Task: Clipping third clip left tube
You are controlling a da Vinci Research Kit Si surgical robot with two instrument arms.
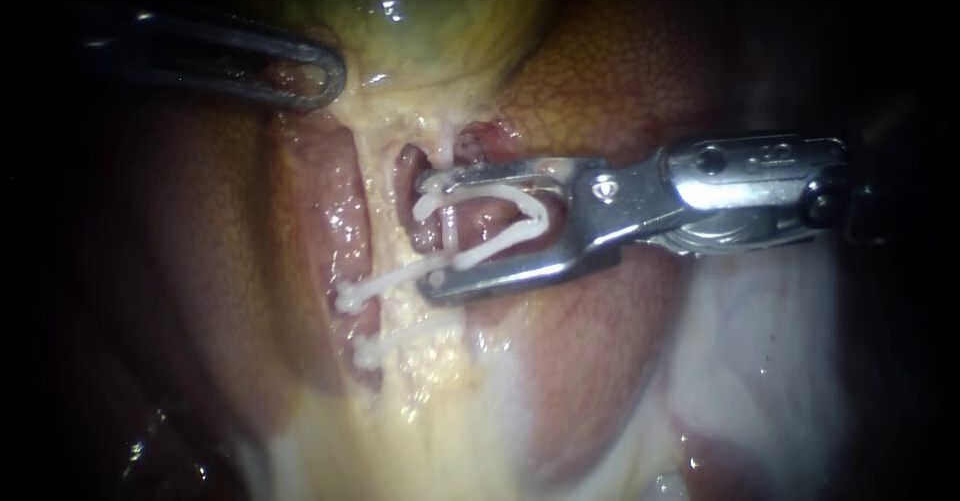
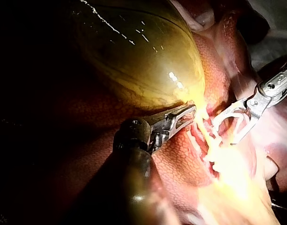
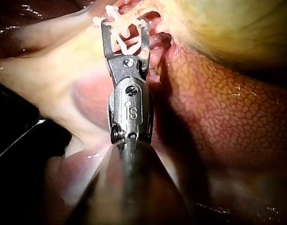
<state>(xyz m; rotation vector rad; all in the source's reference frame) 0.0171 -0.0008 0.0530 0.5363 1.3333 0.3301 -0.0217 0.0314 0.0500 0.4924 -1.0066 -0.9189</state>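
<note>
Liver fills most of the field, red-brown w/ a fine mottled surface, wet. Gallbladder, yellow-green, sits above the work site in the endoscope view & narrows to a pale yellow strip of tissue running down the middle.

My right instrument comes in from the right, shaft approx. level. Its hand stands wide, jaws spread in a V, grasping an open clip. The clip is white, w/ one leg along each jaw & the bend back toward the throat.

My left instrument comes in from upper left. Its hand is clenched on the gallbladder's lower edge, w/ pale tissue showing through the slot in the jaw. Left wrist view agrees: jaws together, tip at the pale neck.

The tube, pinkish, runs down the pale strip & passes just left of the spread jaws' tips, outside the open clip's legs. Can't tell if the legs touch it.

Two closed clips, white, cross the tube below the lower jaw, one under the other, near but apart. The upper one lies just beside that jaw's tip.
</note>
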